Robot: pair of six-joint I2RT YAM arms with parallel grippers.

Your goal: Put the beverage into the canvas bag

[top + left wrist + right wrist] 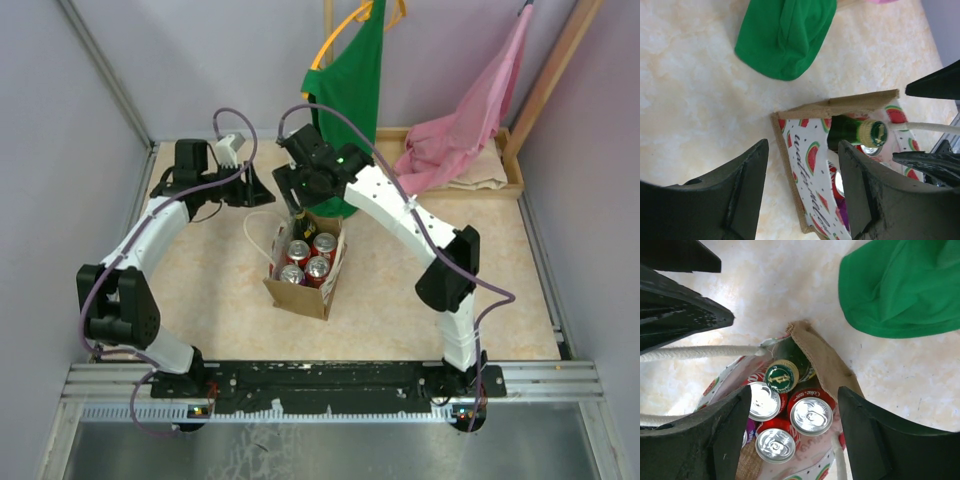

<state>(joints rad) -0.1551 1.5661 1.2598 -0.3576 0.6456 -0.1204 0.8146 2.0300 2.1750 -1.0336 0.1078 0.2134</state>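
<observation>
Cans (811, 415) crowd the canvas bag (825, 365) under the spread right pincer (792, 392); the green bottle (782, 376) leans in its corner, cap toward that pincer. Alongside, the left pincer (802, 147) gapes, green cloth (900, 285) beyond.

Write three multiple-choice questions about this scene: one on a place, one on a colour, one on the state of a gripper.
1. Where is the dark green glass bottle?
A) lying on the table
B) inside the tan canvas bag, beside the red drink cans
C) held up in the air

2. What colour is the cloth nearest the bag?
A) green
B) blue
C) yellow

3. How is the right gripper?
A) shut on the bottle
B) open above the bag
C) shut on a can

Answers:
1. B, its cap stands among the can tops within the bag walls.
2. A, both wrist views show it green.
3. B, its fingers stand apart and hold nothing.
</observation>
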